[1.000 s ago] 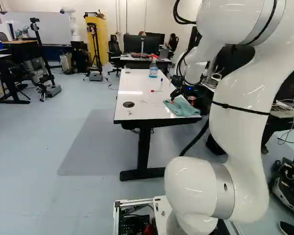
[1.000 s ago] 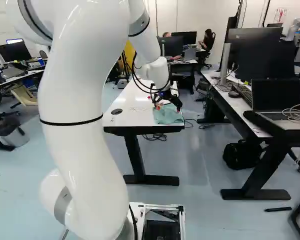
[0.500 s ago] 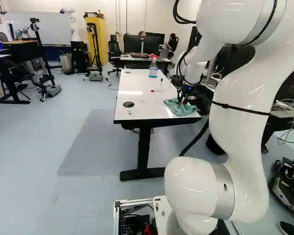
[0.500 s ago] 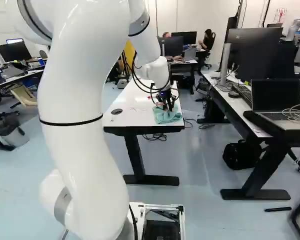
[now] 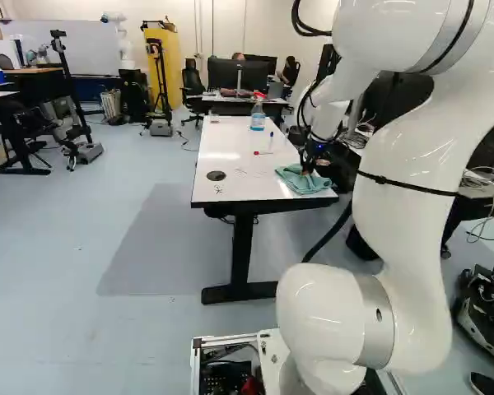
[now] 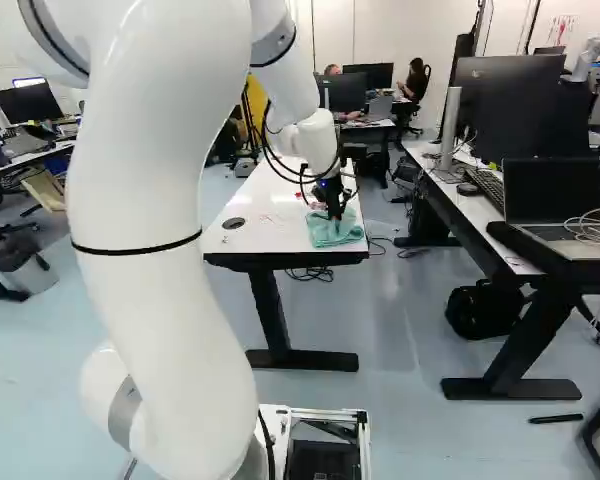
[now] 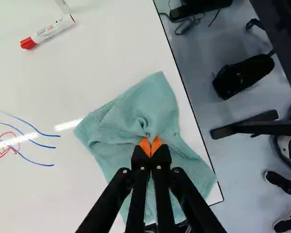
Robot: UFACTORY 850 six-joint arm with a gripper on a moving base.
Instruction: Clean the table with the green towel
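At the near right corner of the white table (image 5: 230,185), my gripper (image 5: 309,169) points down onto the green towel (image 5: 300,179). In the right base view the gripper (image 6: 336,214) stands over the same towel (image 6: 332,232). Seen from the wrist, the gripper (image 7: 150,147) has its orange tips together on a pinched fold of the towel (image 7: 150,109), which bunches around them while the rest lies spread on the tabletop. Blue and red pen marks (image 7: 29,138) show on the table beside the towel.
A red-capped marker (image 7: 47,33) lies on the table ahead of the towel. Farther back stands a spray bottle (image 5: 258,115) with blue liquid. A round black grommet (image 5: 216,175) sits near the left edge. Another desk (image 6: 500,235) with monitors and a laptop stands to the right.
The gripper's fingers have closed, from wide apart over the towel to together on its cloth. The wrist has come down and turned slightly. The base has not moved.
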